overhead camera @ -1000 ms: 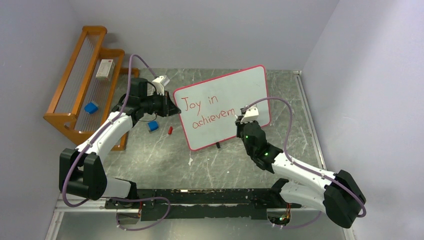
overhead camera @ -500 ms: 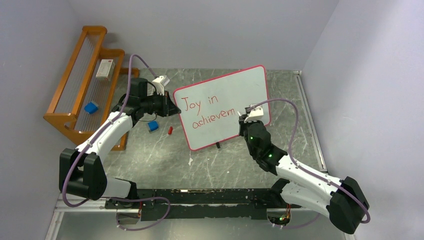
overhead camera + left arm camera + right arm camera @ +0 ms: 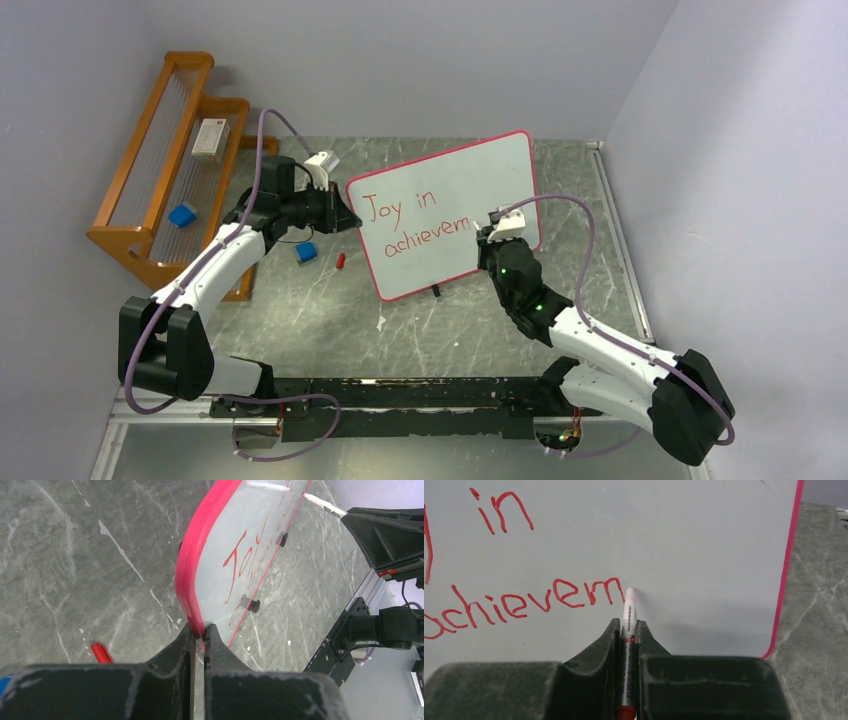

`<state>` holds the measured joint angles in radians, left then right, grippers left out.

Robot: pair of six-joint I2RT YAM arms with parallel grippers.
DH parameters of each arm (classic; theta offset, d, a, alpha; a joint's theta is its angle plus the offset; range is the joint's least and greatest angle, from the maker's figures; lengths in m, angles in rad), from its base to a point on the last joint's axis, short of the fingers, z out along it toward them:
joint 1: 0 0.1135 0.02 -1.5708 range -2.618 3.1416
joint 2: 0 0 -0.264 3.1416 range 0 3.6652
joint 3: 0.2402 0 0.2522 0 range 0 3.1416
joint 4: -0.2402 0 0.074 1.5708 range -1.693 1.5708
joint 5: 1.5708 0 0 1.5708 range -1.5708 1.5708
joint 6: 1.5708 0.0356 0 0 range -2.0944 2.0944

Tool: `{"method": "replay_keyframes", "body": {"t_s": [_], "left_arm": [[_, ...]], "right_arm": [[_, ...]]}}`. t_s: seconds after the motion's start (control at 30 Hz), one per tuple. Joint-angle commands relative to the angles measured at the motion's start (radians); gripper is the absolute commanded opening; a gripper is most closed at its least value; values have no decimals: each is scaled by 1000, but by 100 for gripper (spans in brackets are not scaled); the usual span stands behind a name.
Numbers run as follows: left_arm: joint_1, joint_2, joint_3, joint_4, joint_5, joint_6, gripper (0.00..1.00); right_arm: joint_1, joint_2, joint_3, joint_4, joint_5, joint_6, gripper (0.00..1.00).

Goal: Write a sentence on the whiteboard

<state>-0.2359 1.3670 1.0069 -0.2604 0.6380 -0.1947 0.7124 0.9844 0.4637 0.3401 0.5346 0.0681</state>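
The whiteboard [image 3: 470, 180], white with a red-pink border, stands tilted on the table and reads "Joy in achievem" in red. My left gripper [image 3: 348, 216] is shut on its left edge; the left wrist view shows the jaws [image 3: 199, 634] clamped on the red border [image 3: 200, 555]. My right gripper [image 3: 484, 237] is shut on a white marker [image 3: 628, 615] with a red end. The marker's tip [image 3: 629, 588] is at the board face [image 3: 704, 545], just right of the last "m".
An orange wooden rack [image 3: 170, 160] stands at the back left with a white box [image 3: 209, 137] and a blue block [image 3: 182, 215]. Another blue block [image 3: 306, 252] and a red marker cap [image 3: 340, 260] lie on the table left of the board.
My right gripper has shifted slightly up and right along the board with the marker but written nothing new. The left arm and board have not moved.
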Motion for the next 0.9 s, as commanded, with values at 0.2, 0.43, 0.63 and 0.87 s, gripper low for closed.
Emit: {"method": "replay_keyframes", "body": {"t_s": [0.2, 0.43, 0.63, 0.87], "left_arm": [[24, 3, 1, 1, -97, 48, 5], [24, 3, 2, 1, -95, 49, 5], [24, 6, 1, 1, -95, 48, 5], [24, 5, 2, 1, -94, 49, 5]], "right_arm": [[-25, 36, 0, 55, -29, 4, 0], [-36, 60, 3, 60, -43, 12, 0], [-43, 53, 5, 49, -4, 11, 0], [-46, 48, 1, 65, 20, 9, 0]]}}
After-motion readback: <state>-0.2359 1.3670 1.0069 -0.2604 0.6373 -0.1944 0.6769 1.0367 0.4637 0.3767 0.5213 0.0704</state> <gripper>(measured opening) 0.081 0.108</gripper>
